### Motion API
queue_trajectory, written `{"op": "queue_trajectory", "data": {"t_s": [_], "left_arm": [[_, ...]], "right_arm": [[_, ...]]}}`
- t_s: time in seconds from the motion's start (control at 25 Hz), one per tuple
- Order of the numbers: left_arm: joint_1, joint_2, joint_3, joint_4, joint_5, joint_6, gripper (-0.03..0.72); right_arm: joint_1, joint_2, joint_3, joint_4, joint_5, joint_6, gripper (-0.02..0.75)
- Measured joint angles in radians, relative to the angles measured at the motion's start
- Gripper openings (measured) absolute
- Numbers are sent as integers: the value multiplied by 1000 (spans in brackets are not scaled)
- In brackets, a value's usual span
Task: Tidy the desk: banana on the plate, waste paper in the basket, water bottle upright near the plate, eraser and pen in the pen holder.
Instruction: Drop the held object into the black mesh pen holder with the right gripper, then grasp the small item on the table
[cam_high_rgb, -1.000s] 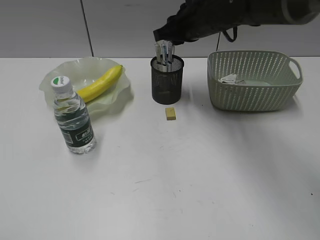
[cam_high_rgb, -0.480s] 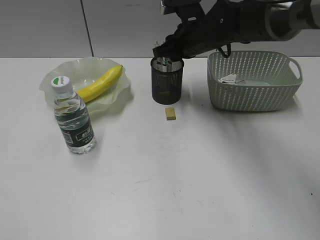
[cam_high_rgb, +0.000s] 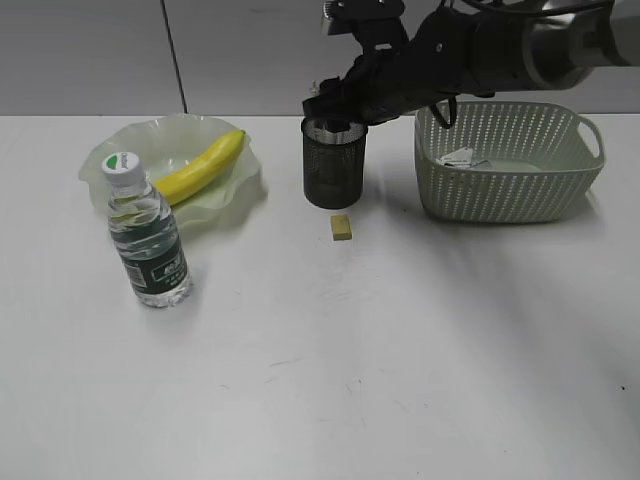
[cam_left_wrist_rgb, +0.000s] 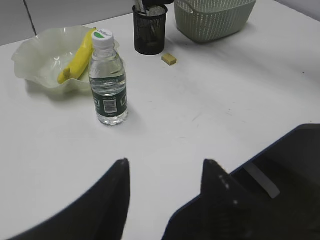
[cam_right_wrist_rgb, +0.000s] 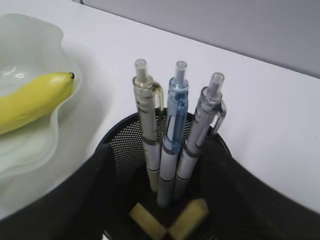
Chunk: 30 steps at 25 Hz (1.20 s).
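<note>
White desk (cam_high_rgb: 400, 380) throughout. Exterior: your right gripper (cam_high_rgb: 335, 108) has come down over the pens in the pen holder (cam_high_rgb: 335, 165) at the far edge; eraser (cam_high_rgb: 342, 227) remains just in front of it. Left wrist: left gripper (cam_left_wrist_rgb: 165, 175) open, empty, near edge. Right wrist: three pens (cam_right_wrist_rgb: 172, 135) between spread fingers (cam_right_wrist_rgb: 100, 170); grip uncertain.

Colours and patterns seen on the white tabletop (cam_high_rgb: 420, 360)

A yellow banana (cam_high_rgb: 203, 167) with dark tips is shown in a pale green translucent plate (cam_high_rgb: 236, 192); a dark green label and white, green-marked cap are carried by the clear water bottle (cam_high_rgb: 146, 237). Black wire mesh forms the pen holder (cam_high_rgb: 334, 165), where clear, blue-tinted and yellowish pens (cam_right_wrist_rgb: 171, 142) are seen. A tan eraser (cam_high_rgb: 342, 227) and a pale green perforated basket (cam_high_rgb: 505, 160) are shown.
</note>
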<state>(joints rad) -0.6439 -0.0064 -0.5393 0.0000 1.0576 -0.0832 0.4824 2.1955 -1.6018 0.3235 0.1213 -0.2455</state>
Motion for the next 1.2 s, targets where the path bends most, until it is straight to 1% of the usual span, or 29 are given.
{"op": "queue_trajectory", "data": {"t_s": [0.16,0.32,0.44,0.56,0.76,0.92,1.2], "left_arm": [[0,0,0,0,0,0,351],[0,0,0,0,0,0,351],[0,0,0,0,0,0,351],[0,0,0,0,0,0,351],[0,0,0,0,0,0,351],[0,0,0,0,0,0,351],[0,0,0,0,0,0,351]], "right_arm": [[0,-17,0,5,42,0,459],[0,-86,0,-19,172,1,461],[0,-162,0,-71,321,1,461],[0,-242,0,-96,489,6,461],[0,-358,8,-153,722,81,461],[0,-485,94,-186,819,96,461],[0,-809,392,-209,858,98,463]]}}
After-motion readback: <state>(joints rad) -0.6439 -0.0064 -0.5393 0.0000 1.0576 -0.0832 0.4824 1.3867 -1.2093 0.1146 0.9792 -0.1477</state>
